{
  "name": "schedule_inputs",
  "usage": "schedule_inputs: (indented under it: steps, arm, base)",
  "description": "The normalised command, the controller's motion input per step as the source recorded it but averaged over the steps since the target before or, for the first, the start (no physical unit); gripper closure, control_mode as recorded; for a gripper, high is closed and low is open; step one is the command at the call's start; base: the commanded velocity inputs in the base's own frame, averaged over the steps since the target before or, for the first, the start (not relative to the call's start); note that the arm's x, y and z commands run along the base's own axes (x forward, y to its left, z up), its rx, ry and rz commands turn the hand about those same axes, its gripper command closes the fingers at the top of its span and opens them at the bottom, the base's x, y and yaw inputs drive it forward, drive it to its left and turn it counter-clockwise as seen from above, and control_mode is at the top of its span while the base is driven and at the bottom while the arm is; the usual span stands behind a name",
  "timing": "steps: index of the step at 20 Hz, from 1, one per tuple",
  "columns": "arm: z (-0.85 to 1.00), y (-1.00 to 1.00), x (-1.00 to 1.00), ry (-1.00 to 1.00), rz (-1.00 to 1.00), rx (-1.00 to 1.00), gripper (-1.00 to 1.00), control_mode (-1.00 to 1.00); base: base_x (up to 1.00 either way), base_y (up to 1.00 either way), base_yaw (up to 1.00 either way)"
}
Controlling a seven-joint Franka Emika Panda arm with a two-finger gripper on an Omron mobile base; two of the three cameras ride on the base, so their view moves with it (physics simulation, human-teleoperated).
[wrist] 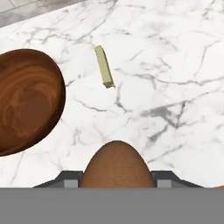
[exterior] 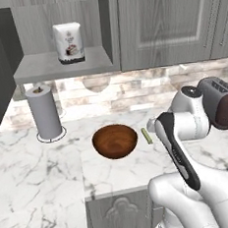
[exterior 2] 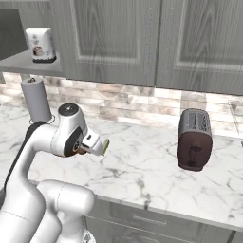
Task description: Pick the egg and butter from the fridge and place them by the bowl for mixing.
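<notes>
Gripping egg (brown, smooth) | pincer apparently closed | butter pale

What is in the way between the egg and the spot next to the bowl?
Nothing visible. The tool holds the egg above bare marble counter. The butter lies off to one side, near the bowl.

bowl glossy wood; counter polished veined marble; egg smooth matt.

White marble counter bears bowl, butter, toaster, towel roll.
</notes>
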Motion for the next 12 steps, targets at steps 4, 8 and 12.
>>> schedule_inputs:
  steps: [4,8,12]
  arm:
    - [-0.45,0.16,0.2,-0.01,-0.04,0.12,1.0,-1.0]
    - [-0.43,0.05,0.05,0.0,0.0,0.09,1.0,-1.0]
    - [-0.38,0.09,0.17,0.01,0.0,0.0,1.0,-1.0]
  base:
    - [0.0,0.0,0.0]
    - [0.0,0.0,0.0]
    - [0.0,0.0,0.0]
